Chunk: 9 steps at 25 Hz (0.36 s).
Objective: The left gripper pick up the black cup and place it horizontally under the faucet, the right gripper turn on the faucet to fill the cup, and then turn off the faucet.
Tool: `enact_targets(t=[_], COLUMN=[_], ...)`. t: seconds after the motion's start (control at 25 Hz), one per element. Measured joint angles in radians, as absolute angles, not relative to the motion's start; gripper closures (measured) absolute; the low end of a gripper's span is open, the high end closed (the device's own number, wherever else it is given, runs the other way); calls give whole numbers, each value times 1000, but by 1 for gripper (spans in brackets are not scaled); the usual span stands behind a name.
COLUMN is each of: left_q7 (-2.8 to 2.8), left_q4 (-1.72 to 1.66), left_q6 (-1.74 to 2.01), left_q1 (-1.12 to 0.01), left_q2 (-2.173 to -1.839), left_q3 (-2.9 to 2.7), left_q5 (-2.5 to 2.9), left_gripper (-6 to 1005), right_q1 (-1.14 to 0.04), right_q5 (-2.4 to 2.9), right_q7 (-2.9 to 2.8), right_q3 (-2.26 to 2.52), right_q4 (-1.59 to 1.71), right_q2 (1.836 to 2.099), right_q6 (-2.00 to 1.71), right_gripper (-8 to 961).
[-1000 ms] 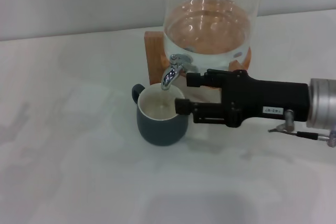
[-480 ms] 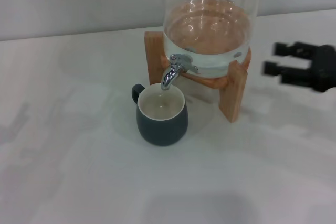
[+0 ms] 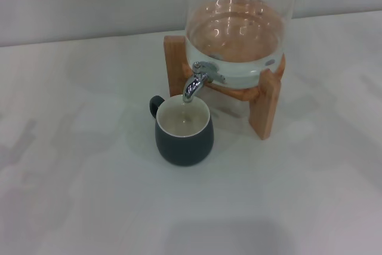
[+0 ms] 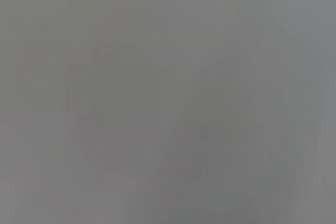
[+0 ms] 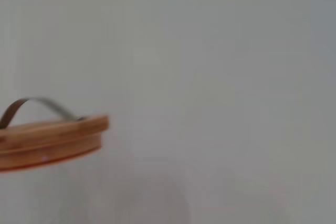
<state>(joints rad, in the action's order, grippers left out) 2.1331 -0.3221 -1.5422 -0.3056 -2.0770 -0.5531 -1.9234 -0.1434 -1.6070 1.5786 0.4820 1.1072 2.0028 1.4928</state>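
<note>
Black cup (image 3: pixel 184 138) upright under faucet (image 3: pixel 194 83); no grippers visible.

A round wooden lid (image 5: pixel 50 140) sits low at one side of the right wrist view, cut off by the picture's edge. A thin dark metal handle (image 5: pixel 37 106) arches over the top of it. Below the lid there is a faint hint of clear glass (image 5: pixel 79 192), and beside and behind it all is a plain pale grey wall (image 5: pixel 226 77).
</note>
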Motion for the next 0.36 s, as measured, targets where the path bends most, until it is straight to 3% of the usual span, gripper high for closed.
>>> enact_targets(t=[0.36], left_q7=[2119], left_q4=[-322], left_q6=[-1544], left_q1=[-302], left_q2=[-2076], left_q3=[-554], left_q5=[-1919], left_gripper=[119], right_q1=[-156], right_q5=[-1613], right_q7=[1616], right_q3=[443], right_q4=[1079], right_q2=[2003], right_q6=[1484], right_gripper=[190])
